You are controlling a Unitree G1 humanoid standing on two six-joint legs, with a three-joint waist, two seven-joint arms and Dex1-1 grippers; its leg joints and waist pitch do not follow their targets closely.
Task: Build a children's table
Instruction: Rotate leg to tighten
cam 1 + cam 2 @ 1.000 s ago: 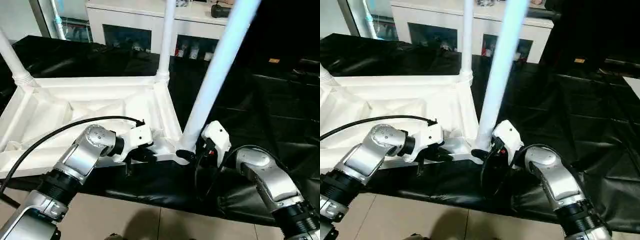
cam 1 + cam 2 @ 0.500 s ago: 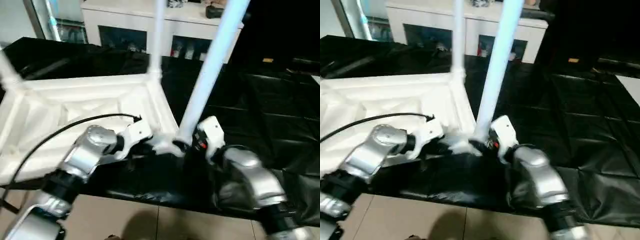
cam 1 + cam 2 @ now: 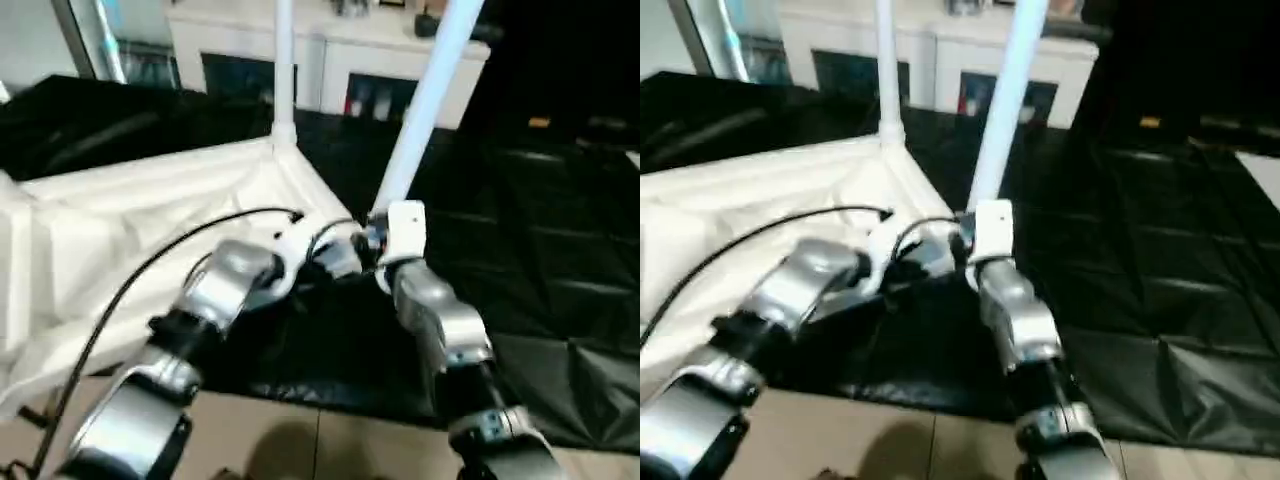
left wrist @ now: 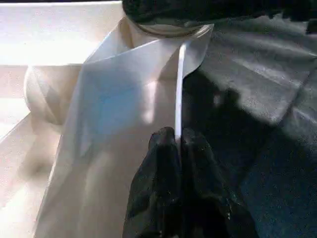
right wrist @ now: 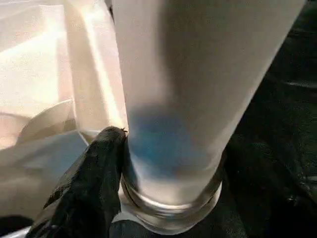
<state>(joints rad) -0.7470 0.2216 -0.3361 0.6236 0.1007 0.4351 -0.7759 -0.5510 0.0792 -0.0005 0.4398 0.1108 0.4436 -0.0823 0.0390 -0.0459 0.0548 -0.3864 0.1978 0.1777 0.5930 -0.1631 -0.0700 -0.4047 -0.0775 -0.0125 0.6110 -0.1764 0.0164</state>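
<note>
We see the white plastic rectangular tabletop (image 3: 130, 230) lying ribbed underside up on the black sheet (image 3: 540, 250), with one long white tube leg (image 3: 283, 60) standing at its far corner and another (image 3: 425, 95) rising from the near corner socket. Our left end effector (image 4: 179, 148) is pinched together on the tabletop's thin edge beside that socket, while our right end effector (image 5: 163, 163) is clamped on the base of the near leg, one black finger (image 5: 94, 173) pressed against it

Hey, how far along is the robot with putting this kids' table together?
Partway. The upturned tabletop already has a far-corner leg standing in its socket. In hand: the right claw holds the near-corner leg at its base, seated in its socket but leaning; the left claw pinches the tabletop's edge beside it. Left: straightening that leg, fitting any legs still missing at the corners out of view, and flipping the table upright.
</note>
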